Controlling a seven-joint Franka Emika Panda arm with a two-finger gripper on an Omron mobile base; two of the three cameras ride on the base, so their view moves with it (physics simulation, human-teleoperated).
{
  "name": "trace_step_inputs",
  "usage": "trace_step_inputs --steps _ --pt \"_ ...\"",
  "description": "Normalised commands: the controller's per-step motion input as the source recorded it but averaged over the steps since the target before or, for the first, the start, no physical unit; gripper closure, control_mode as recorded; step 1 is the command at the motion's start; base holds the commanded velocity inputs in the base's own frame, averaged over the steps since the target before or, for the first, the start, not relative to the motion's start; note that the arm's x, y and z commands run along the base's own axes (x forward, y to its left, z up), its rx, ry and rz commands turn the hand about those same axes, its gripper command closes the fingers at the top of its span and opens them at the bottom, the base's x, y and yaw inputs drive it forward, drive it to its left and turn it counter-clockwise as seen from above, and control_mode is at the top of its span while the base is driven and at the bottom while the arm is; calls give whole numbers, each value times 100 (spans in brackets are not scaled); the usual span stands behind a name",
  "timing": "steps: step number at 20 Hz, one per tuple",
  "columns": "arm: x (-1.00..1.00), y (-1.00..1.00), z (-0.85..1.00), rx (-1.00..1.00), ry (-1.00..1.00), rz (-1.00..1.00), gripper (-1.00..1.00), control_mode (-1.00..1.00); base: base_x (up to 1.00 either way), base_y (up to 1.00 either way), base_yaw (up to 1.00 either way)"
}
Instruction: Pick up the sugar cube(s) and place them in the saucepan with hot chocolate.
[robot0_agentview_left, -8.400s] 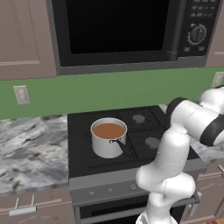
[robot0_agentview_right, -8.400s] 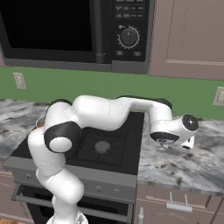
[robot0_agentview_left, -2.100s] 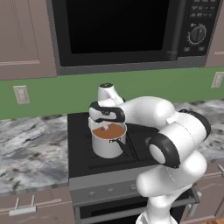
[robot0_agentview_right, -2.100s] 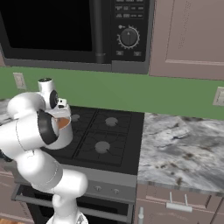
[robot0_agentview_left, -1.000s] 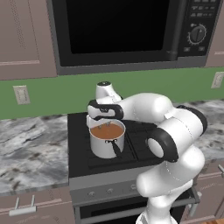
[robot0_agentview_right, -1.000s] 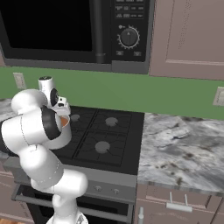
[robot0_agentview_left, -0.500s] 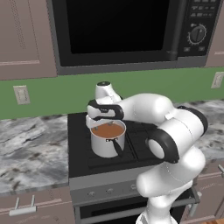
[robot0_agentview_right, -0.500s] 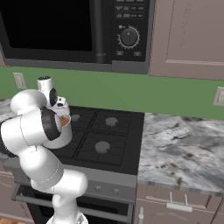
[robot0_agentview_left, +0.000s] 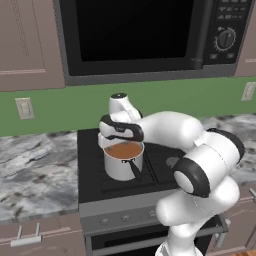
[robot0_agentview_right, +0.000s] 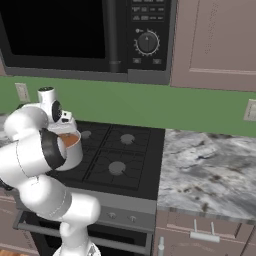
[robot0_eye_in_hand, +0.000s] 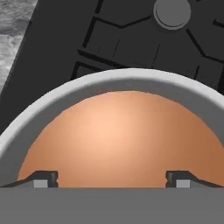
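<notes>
**Pincer poised over the pan**

Pincer hangs directly above the saucepan on the stove's left burner, tips spread wide, nothing between them. Hot chocolate lies below, handle toward 5 o'clock. Likely a drop position; no sugar cube visible.

A black gas stove with round burners sits between two stretches of grey marbled worktop. Above it hangs a black microwave with a dial at its right, flanked by brown cabinets. White outlets sit on the green wall.
</notes>
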Motion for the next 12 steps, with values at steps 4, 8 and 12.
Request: trace_step_inputs --steps 4,8,12 --pt "-38 0 20 0 -6 -1 -100 -100 0 0 0" --pt "-39 -19 21 0 -14 -3 -100 -100 0 0 0" --pt "-36 -39 26 6 -18 -7 -100 -100 0 0 0"
